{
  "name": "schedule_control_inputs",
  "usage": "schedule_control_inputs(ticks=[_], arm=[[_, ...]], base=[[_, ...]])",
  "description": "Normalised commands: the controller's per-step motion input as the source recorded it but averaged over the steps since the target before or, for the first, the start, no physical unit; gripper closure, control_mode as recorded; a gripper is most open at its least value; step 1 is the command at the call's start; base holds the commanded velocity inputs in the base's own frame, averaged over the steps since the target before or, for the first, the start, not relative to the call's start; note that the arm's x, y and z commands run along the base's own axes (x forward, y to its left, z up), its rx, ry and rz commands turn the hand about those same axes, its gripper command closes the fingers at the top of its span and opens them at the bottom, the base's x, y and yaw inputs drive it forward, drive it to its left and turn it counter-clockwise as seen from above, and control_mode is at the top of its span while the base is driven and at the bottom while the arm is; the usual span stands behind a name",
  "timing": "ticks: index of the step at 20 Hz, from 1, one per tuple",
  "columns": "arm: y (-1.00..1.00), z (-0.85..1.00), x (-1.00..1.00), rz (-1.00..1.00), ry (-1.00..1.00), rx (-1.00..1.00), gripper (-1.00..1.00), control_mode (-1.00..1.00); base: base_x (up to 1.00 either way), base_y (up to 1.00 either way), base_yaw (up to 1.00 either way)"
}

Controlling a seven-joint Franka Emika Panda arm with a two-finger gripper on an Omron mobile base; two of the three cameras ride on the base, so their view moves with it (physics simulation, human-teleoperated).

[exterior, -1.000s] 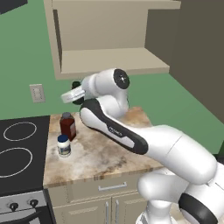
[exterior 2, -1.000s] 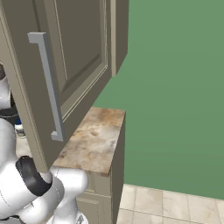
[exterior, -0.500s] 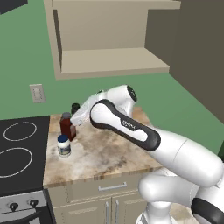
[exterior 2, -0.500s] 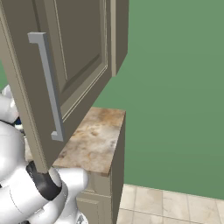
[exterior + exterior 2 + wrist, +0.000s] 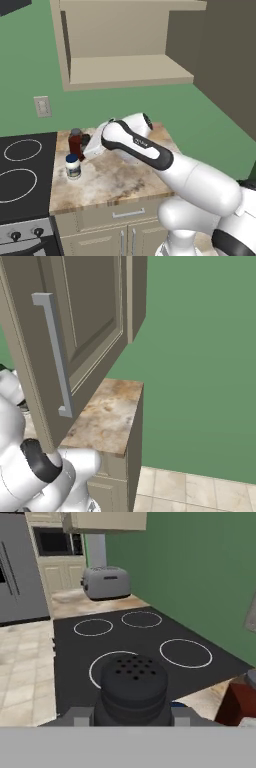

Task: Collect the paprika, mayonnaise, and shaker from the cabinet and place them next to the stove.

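I have the shaker gripped in the end effector, low over the tabletop beside the stove. I judge this the last placing: paprika and mayonnaise already stand there. Next I lower and release beside them. The cabinet shelf looks bare.

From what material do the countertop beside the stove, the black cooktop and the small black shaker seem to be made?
The mottled beige-brown countertop looks like polished stone, perhaps granite: blotchy veining. The flat black cooktop looks like smooth glass with printed white burner rings. The small black shaker with a perforated top looks like matte plastic or painted metal; the render leaves this open.
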Motion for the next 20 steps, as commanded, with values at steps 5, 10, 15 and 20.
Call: schedule_control_inputs(ticks=[5, 10, 15, 20], arm=[[0.25, -0.53, -0.09, 0.06, 0.00, -0.06, 1.00, -1.00], [0.22, -0.51, -0.16, 0.06, 0.00, -0.05, 1.00, -1.00], [0.11, -0.54, -0.23, 0.05, 0.00, -0.01, 1.00, -1.00], [0.01, -0.52, -0.25, 0.03, -0.04, 0.00, 1.00, -1.00]], base=[[0.00, 0.00, 0.00], [0.00, 0.00, 0.00], [0.00, 0.00, 0.00], [0.00, 0.00, 0.00]])
